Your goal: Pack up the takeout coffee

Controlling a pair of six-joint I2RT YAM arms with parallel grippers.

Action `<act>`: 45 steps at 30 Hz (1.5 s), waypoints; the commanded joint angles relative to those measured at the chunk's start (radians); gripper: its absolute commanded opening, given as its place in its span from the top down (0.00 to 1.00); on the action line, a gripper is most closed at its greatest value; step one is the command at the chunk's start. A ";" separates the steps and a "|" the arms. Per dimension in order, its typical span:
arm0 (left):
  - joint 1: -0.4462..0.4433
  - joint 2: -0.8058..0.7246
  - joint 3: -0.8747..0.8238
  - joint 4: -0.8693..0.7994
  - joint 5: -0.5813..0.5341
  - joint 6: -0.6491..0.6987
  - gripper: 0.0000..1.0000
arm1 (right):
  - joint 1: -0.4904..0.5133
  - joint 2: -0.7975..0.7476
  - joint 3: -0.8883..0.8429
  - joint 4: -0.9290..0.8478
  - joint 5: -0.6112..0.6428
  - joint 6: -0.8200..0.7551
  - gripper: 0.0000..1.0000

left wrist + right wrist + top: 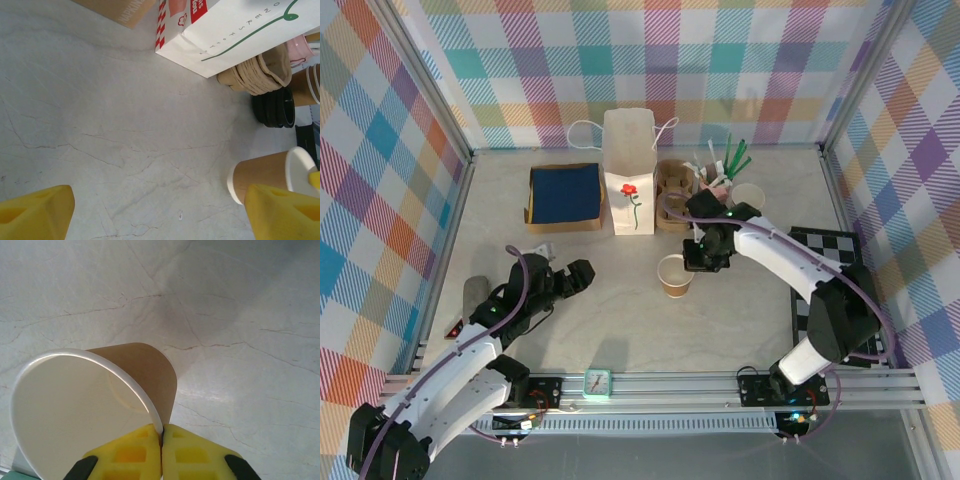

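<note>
Right gripper (161, 437) is pinched tight on the rim of the unlidded kraft-brown paper cup (145, 370), its white inside bare. The cup is at mid-table, near the upright white paper bag with the red rose (620, 160). I can't tell what's in the bag. Left gripper (570, 272) is spread wide and holds nothing. The flat brown cardboard box (565, 226) holds a dark blue stack.

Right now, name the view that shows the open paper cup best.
Right wrist: the open paper cup is close up, its rim pinched by the right gripper. Top external shows it small, from above; left wrist catches it partly hidden at lower right.
</note>
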 commanded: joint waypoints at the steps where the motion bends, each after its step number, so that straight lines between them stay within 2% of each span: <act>1: -0.014 -0.007 -0.008 0.018 -0.002 -0.002 0.12 | 0.022 0.026 0.006 0.026 0.011 0.034 0.91; 25: -0.016 -0.042 -0.004 -0.011 -0.021 0.008 0.12 | 0.037 0.054 -0.008 0.042 0.055 0.060 0.86; 34: -0.017 -0.048 0.006 -0.016 -0.020 0.009 0.12 | 0.037 0.039 -0.002 0.022 0.069 0.055 0.74; 38: -0.019 -0.049 0.013 -0.022 -0.019 0.011 0.12 | 0.037 0.021 0.005 0.008 0.079 0.048 0.65; 45: -0.020 -0.051 0.019 -0.023 -0.021 0.012 0.12 | 0.038 -0.041 0.045 -0.042 0.148 0.031 0.60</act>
